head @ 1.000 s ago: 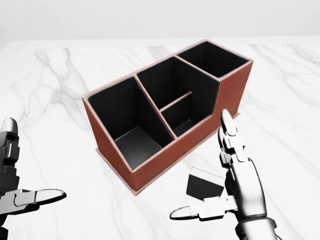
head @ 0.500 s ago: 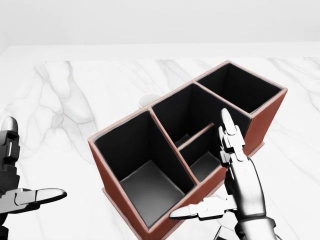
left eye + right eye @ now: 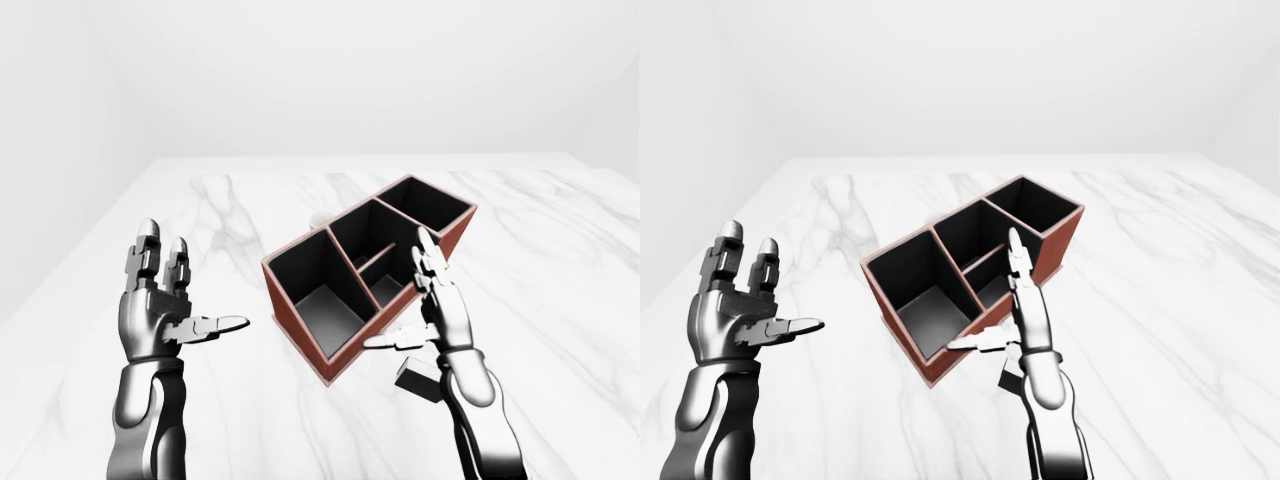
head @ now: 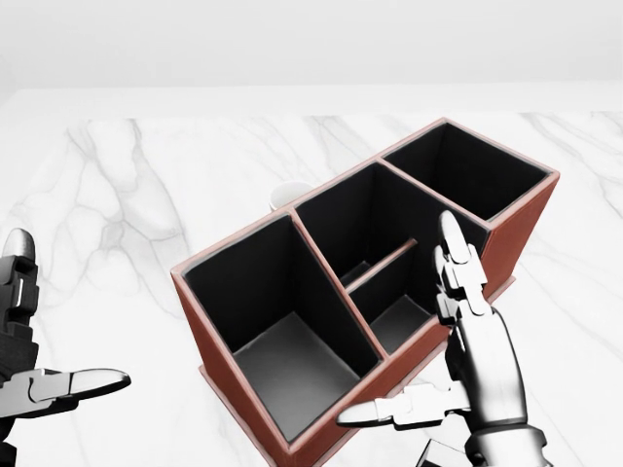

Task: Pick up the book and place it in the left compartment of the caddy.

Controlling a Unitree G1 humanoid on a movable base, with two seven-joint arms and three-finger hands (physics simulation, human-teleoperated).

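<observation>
The caddy is reddish-brown with black insides and lies slantwise on the marble table. Its large left compartment is empty. The book is a small dark block lying flat on the table beside the caddy's near long wall, just under my right wrist. In the head view only its corner shows at the bottom edge. My right hand is open, fingers pointing up, above the caddy's near wall and above the book. My left hand is open and empty, well left of the caddy.
A small white round object peeks out behind the caddy's far wall. The white marble table stretches wide on all sides, with pale walls beyond it.
The head view has shifted, so the caddy now sits lower and further right and the book has slid almost out of the picture. My right hand has drifted slightly right and down.
</observation>
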